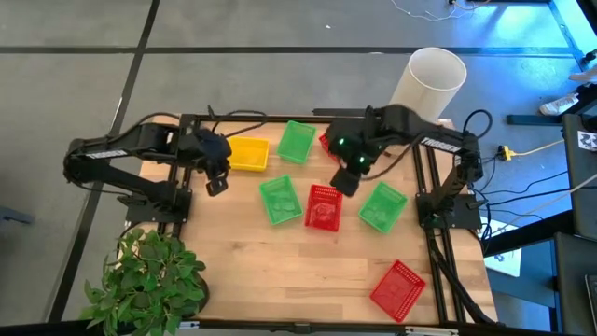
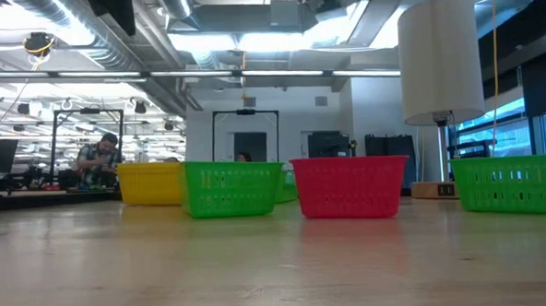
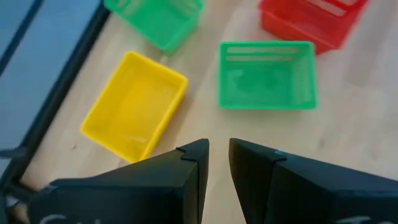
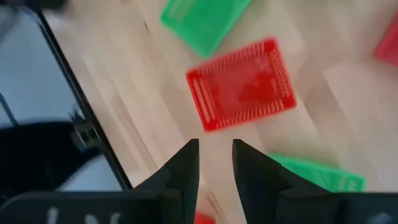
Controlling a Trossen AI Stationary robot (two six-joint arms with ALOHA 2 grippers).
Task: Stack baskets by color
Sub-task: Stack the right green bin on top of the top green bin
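Observation:
Several baskets lie on the wooden table: a yellow basket, green baskets, and red baskets. Another red basket is mostly hidden under the right arm. Each rests on its base, open side up. My left gripper hangs above bare wood near the yellow basket; its fingers stand a narrow gap apart around nothing. My right gripper hovers above the middle red basket, open by a narrow gap, also around nothing.
A tall white cylinder stands at the far right corner. A potted plant sits at the near left corner. Bare wood lies along the near edge between the plant and the near red basket. A person sits in the room behind.

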